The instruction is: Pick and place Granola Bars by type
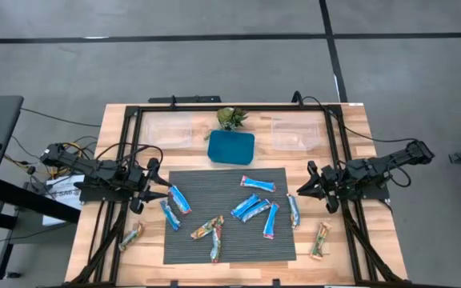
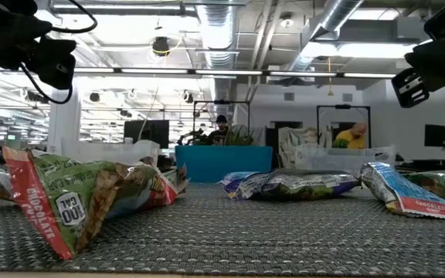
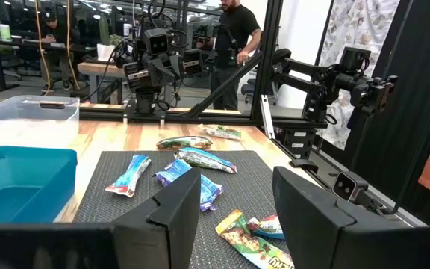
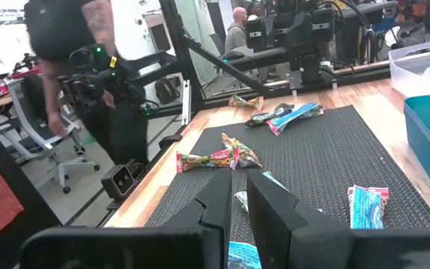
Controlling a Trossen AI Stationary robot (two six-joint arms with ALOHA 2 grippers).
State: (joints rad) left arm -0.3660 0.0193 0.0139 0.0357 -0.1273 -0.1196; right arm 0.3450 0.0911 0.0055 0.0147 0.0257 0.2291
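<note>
Several granola bars lie flat on a grey mat (image 1: 229,240). The blue-wrapped ones include a bar (image 1: 180,198) near my left gripper, a pair (image 1: 250,208) at mid-mat and one (image 1: 294,210) near my right gripper. Tan-green-orange bars lie at the mat's near part (image 1: 206,229), with one (image 1: 131,236) on the wood to the left and one (image 1: 320,238) to the right. My left gripper (image 1: 155,192) (image 3: 234,217) hovers open at the mat's left edge. My right gripper (image 1: 306,190) (image 4: 239,198) hovers at the mat's right edge, its fingers only narrowly apart. Neither holds anything.
A blue square dish (image 1: 231,147) sits at the mat's far edge, with a small green plant (image 1: 231,118) behind it. Two clear bins (image 1: 166,128) (image 1: 298,132) stand on the far side. A black frame (image 1: 338,160) borders the table. People show in the room beyond.
</note>
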